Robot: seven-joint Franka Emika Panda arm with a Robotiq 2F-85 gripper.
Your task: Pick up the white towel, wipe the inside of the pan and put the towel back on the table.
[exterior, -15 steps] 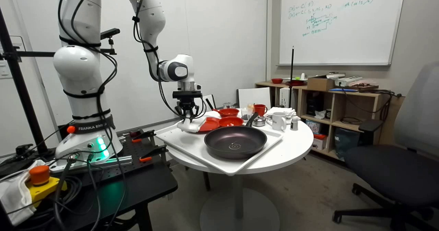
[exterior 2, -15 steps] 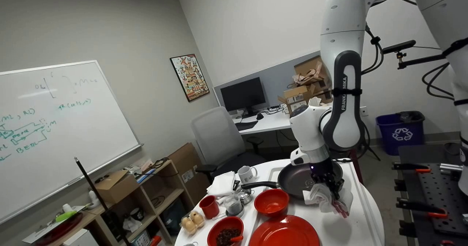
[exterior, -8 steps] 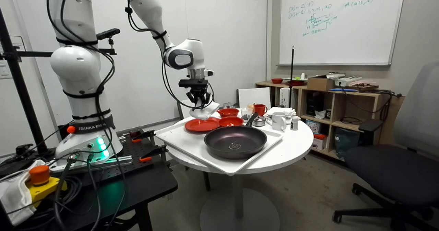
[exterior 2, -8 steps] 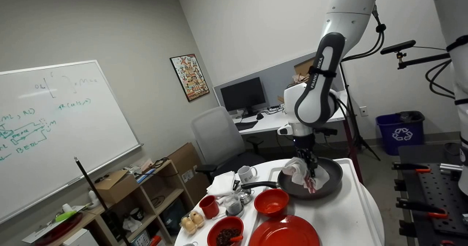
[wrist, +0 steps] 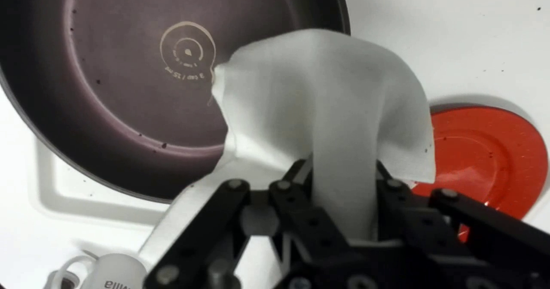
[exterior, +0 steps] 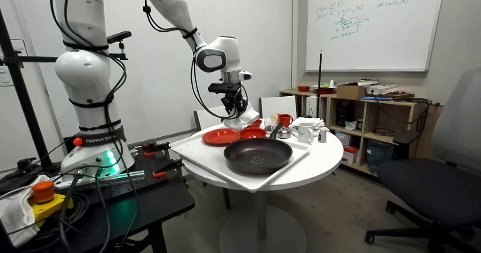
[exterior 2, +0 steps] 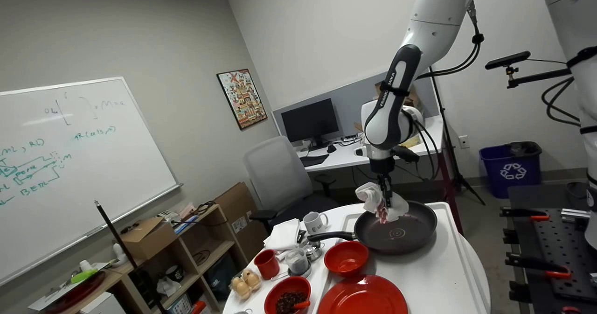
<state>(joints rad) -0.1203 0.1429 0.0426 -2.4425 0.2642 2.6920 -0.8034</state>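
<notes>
My gripper is shut on the white towel (exterior: 240,122) and holds it in the air. The gripper (exterior 2: 387,204) points down, with the towel (exterior 2: 371,196) hanging out on both sides of the fingers. The black pan (exterior: 257,156) rests on the white tray on the round white table (exterior: 327,159); its inside also shows in an exterior view (exterior 2: 406,234). In the wrist view the towel (wrist: 343,87) stands up between the fingers and covers part of the pan's rim and inside (wrist: 142,100). The towel looks apart from the pan. Towel folds hide the fingertips.
The white tray (exterior: 204,157) also carries a red plate (exterior 2: 364,300) and a red bowl (exterior 2: 346,258) beside the pan. The pan's handle (exterior 2: 331,235) points to a white mug (exterior 2: 315,222), a red mug (exterior 2: 267,263) and eggs (exterior 2: 246,283).
My gripper has lifted the towel up from over the tray by the red plate and carried it across, past the plate, towards the pan's handle side. The pan and dishes have not moved.
</notes>
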